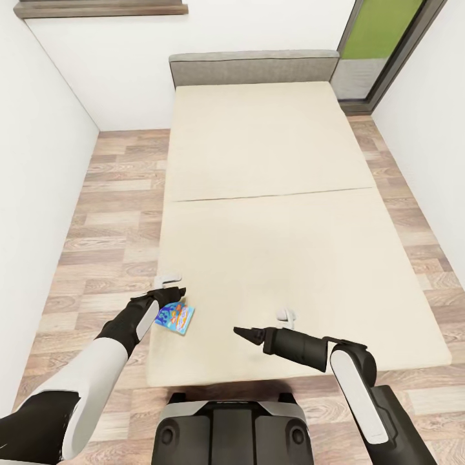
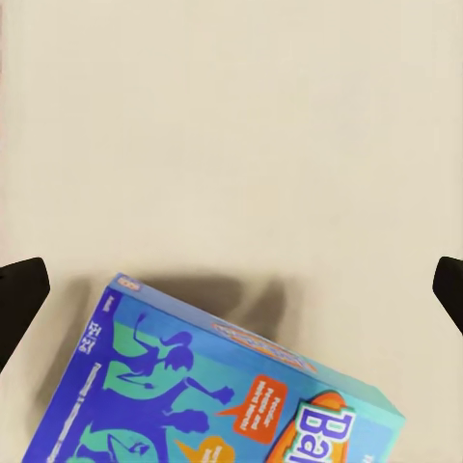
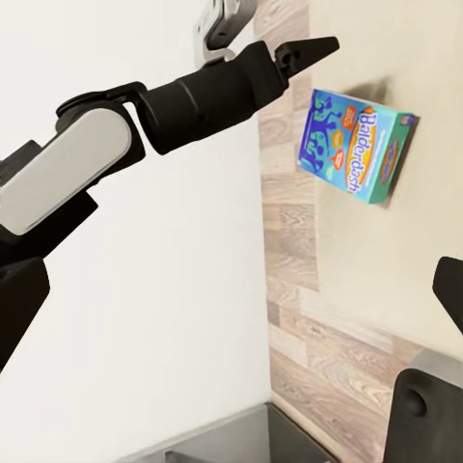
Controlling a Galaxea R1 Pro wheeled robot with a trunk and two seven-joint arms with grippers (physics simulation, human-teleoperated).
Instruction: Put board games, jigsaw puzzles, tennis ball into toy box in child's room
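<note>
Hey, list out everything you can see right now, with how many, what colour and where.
Board game: one, blue with cartoons, lying on the bed's near left corner.
Bed: one, beige mattress, grey headboard, running away from the robot.
Floor: wood planks, on both sides of the bed.
Walls: white, left, right and behind the headboard.
Window: one, dark-framed, far right corner.
Left gripper: one, black, open, just above the board game.
Right gripper: one, black, over the bed's near edge.
Robot base: dark grey, at the foot of the bed.
</note>
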